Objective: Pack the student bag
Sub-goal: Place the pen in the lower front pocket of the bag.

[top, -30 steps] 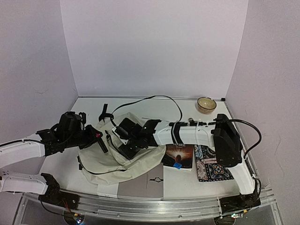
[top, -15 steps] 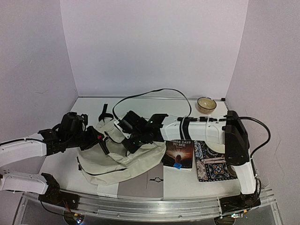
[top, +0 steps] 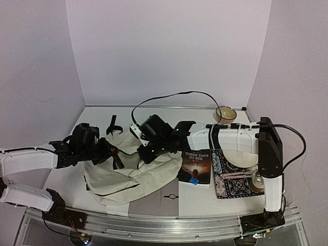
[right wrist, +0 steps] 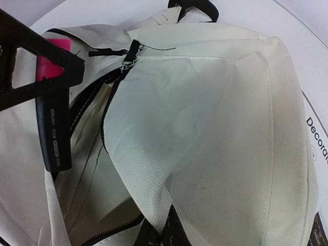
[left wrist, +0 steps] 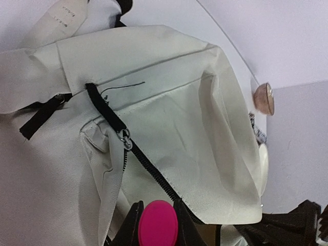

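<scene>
Overhead, left claw (top: 115, 157) holds black-and-pink object and right claw (top: 144, 150) clamps student bag (top: 128, 179) fabric; wrist views alone show zipper pull (left wrist: 124, 134)

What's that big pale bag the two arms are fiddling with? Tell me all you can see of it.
The student bag is a soft cream woven-fabric backpack with black zippers and straps. It lies slumped on the table, main zipper apparently partly open. The left hand holds a black-and-pink object over the opening; the right hand pinches a fold of cloth.
</scene>
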Motion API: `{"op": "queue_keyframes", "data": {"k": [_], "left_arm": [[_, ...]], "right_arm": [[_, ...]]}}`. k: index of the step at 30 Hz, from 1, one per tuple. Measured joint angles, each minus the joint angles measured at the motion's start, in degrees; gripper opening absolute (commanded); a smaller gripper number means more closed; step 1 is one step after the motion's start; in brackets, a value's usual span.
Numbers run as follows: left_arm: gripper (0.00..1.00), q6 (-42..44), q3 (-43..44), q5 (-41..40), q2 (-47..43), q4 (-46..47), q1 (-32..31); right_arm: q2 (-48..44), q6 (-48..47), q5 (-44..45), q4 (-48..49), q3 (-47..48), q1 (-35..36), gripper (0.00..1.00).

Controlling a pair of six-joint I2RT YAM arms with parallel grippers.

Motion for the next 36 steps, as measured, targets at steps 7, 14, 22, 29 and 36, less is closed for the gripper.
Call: {"op": "queue_keyframes", "data": {"k": [7,14,22,29,36], "left_arm": [[0.0,-10.5,-6.4,-2.7,-2.4,6.5,0.0],[0.0,-17.3,-6.5,-3.0,2.1,10.8,-1.5],[0.01,-21.0,-6.3,-3.5,7.8,12.6,-5.2],[0.12,-20.9,-3.5,-3.8,11.1,14.7,-5.4],[0.28,-18.7,1.0,-3.9,14.7,16.3,-5.3]], "right_arm": [[0.0,2.6,-2.0,1.7,-0.2,-0.1,0.0],[0.0,4.5,-2.6,3.3,-0.2,-0.1,0.0],[0.0,5.5,-3.5,3.8,-0.2,-0.1,0.0],[0.0,6.2,-6.5,4.5,-0.2,-0.4,0.0],[0.0,7.7,-9.1,5.7,-0.4,-0.5,0.0]]}}
